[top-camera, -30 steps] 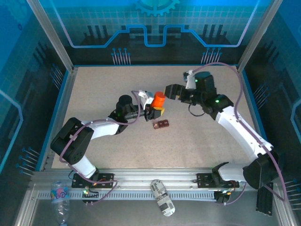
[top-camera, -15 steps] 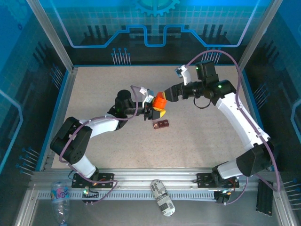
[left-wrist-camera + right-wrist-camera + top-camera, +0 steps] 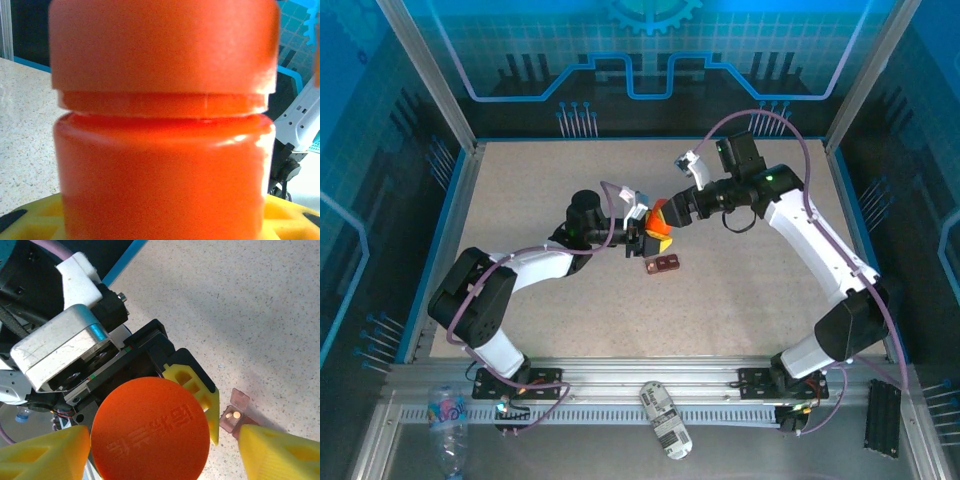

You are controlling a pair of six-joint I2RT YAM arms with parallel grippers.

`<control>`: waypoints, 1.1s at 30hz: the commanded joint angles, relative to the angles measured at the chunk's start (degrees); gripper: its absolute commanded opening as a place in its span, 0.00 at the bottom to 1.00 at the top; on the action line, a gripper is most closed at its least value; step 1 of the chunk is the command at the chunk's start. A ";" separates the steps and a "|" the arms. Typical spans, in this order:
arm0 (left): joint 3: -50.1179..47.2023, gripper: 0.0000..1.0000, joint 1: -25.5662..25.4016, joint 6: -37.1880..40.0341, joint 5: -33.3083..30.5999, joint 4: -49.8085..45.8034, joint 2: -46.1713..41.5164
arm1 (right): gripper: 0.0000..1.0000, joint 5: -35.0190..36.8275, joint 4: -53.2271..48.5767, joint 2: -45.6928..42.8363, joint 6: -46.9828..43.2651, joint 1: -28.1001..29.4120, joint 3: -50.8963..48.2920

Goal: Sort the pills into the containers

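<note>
Top external view, from the left: the left gripper (image 3: 645, 236) sits mid-table with its yellow fingers clamped on the base of a bright orange bottle (image 3: 660, 217), holding it roughly upright well above the speckled tabletop (image 3: 520, 190). The left wrist cam is basically all bottle (image 3: 165, 150), cap on, with yellow finger bits at the bottom corners.

Just in front of the bottle, flat on the table, is the red-brown two-well container (image 3: 663, 264). In the right wrist view its lid looks flipped open, with two pale pills (image 3: 236, 415) inside a well.

From the right, the right gripper (image 3: 672, 212) is over the orange cap (image 3: 150, 427). Its fingertips (image 3: 45, 455) are spread either side, wider than the cap and not gripping it.
</note>
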 commanded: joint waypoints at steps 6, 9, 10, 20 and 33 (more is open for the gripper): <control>1.84 0.00 0.39 -0.36 1.83 0.45 -0.02 | 0.55 -0.92 0.12 0.10 1.42 0.76 0.48; 1.73 0.00 0.41 0.28 0.20 0.47 -0.19 | 0.47 0.31 3.22 -0.83 5.93 1.41 -2.29; 1.74 0.00 0.36 0.46 -1.10 0.40 -0.41 | 0.45 1.84 4.52 -1.10 8.04 1.97 -3.49; -0.28 0.00 -5.09 10.18 -27.55 -3.82 -3.88 | 0.39 28.66 23.51 -4.73 37.15 11.61 -18.96; -1.70 0.00 -3.86 5.00 -29.24 2.43 -1.16 | 0.78 20.97 25.99 -11.78 31.94 5.02 -20.70</control>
